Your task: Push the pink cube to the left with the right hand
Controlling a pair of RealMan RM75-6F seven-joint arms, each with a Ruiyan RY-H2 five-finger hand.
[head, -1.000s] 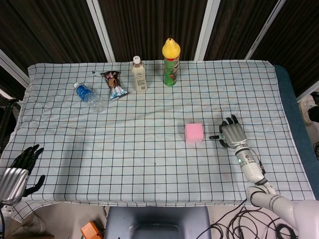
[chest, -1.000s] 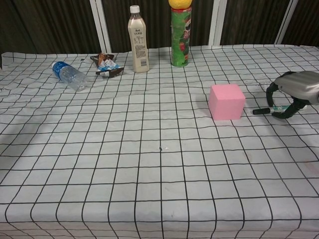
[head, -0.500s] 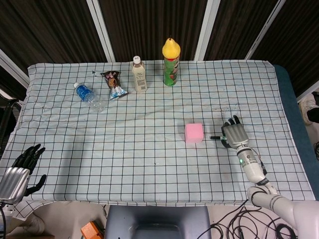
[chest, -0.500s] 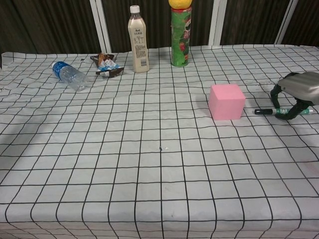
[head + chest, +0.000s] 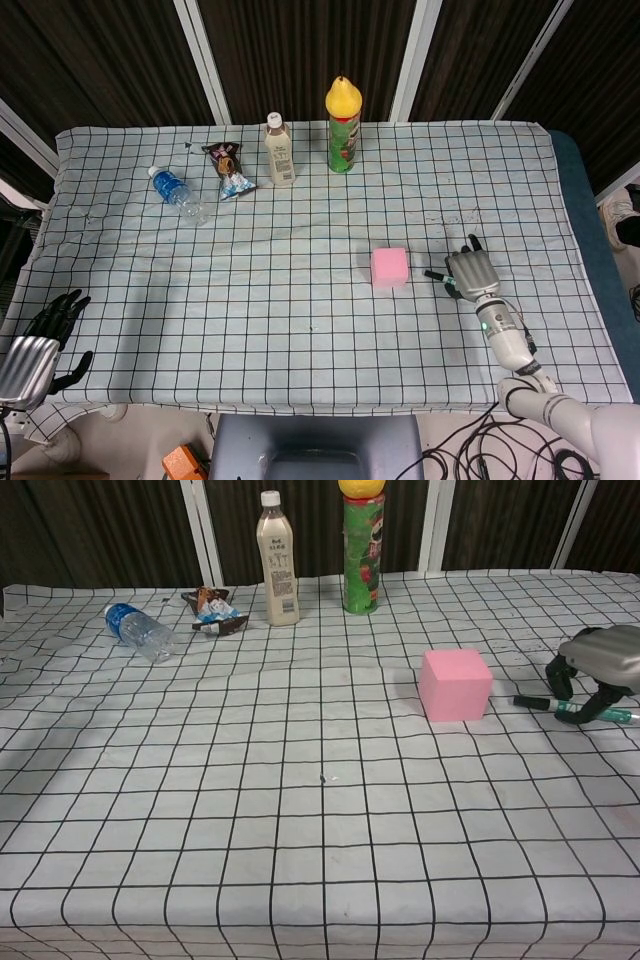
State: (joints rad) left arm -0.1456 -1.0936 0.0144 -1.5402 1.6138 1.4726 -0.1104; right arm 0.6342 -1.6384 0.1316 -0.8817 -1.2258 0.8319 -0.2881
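Note:
The pink cube sits on the checked tablecloth, right of centre. My right hand is low over the table, a short gap to the cube's right and not touching it. Its fingers arch down with the tips near the cloth, straddling a black and green marker pen that lies under them. The hand grips nothing. My left hand hangs beyond the table's near left corner, fingers spread and empty; only the head view shows it.
Along the far side stand a green can with a yellow pear-shaped object on top and a beige bottle. Beside them lie a snack packet and a water bottle on its side. The table's right edge is close to my right hand.
My right hand has drifted slightly right, away from the cube, and the marker under it has swung a little. The cube and my left hand have stayed put.

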